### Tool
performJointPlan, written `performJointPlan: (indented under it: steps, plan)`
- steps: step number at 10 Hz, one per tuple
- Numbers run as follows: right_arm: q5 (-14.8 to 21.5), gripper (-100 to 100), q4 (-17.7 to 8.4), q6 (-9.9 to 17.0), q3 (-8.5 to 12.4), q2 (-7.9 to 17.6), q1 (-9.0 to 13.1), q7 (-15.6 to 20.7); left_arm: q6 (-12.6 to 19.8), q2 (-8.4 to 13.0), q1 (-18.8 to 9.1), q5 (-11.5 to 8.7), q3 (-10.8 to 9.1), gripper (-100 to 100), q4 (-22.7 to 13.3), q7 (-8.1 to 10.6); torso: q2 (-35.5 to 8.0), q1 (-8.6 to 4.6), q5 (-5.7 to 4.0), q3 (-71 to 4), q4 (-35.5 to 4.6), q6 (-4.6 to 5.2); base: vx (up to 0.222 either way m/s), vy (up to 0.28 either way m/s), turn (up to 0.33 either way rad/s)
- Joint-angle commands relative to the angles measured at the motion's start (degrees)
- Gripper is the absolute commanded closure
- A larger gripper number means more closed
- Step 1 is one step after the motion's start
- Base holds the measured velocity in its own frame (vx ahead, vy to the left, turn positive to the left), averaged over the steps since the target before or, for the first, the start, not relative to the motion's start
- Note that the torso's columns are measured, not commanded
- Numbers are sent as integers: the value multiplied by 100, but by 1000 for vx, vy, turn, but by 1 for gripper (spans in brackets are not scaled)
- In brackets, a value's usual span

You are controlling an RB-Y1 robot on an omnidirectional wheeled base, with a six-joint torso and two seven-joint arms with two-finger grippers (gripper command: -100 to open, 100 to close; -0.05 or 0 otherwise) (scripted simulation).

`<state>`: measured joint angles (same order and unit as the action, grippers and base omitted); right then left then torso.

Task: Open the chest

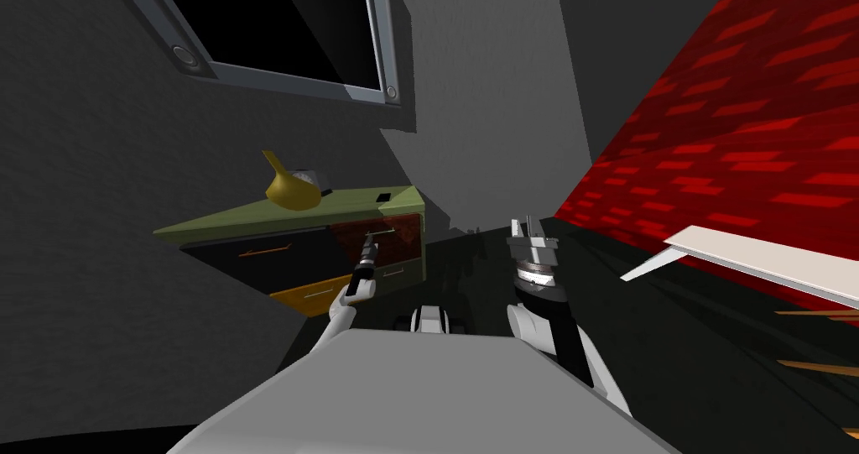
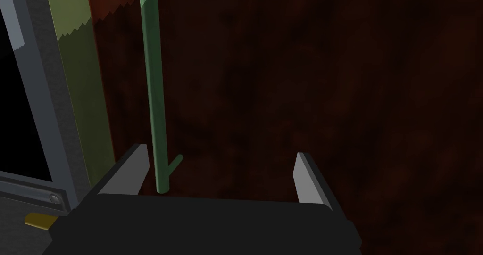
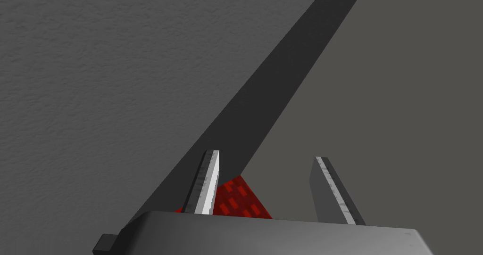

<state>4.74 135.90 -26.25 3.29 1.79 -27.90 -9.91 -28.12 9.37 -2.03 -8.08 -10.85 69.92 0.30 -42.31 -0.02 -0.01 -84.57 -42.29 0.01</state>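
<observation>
**Location.** The chest stands low against the grey wall, ahead and to the robot's left. Its olive top carries a yellow jug. The front is divided into drawers. The upper drawer at the chest's right end has a dark reddish-brown front. An orange drawer sits lower and further left.

**Left jaws.** Fully spread and holding nothing, they face the reddish-brown front. A slim green bar handle runs between the fingers, just beside one of them and well apart from the other. The end of the bar, with its short stand-off post, lies close to the dark gripper body.

**Right jaws.** Open and empty, raised beside the torso and well apart from the chest.

**Handling.**
- The chest appears rigid and heavy and is unlikely to shift under a pull. The drawer probably slides straight out.
- The handle looks stiff, thin and smooth, so a round bar of this kind may slip under a light pinch.
- Take hold across the bar and centre it between the fingers before closing.
- A grip toward mid-length is preferable, since a pull at the bar's end could skew the drawer in its opening.
- Pull evenly. A jerk could disturb the jug.
</observation>
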Motion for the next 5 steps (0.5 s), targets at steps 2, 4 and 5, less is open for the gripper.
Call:
performJointPlan:
  steps: [2, 4, 5]
  plan:
    - [0, 0, 0, 0, 0, 0, 0, 0, -52, 123, -409, -53, -23, -100, -629, 17, 6, 3, 1, -1, 1, -1, -25, -15, 0]
    - [0, 0, 0, 0, 0, 0, -1, 0, -217, 367, -681, -157, -63, -100, -895, 42, 17, 9, 3, -9, 5, -1, -26, -18, -12]
    - [0, 0, 0, 0, 0, 0, 0, 0, -217, 367, -806, -157, -63, -100, -1026, 42, 0, 1, -7, 0, -10, -2, -96, -43, -1]
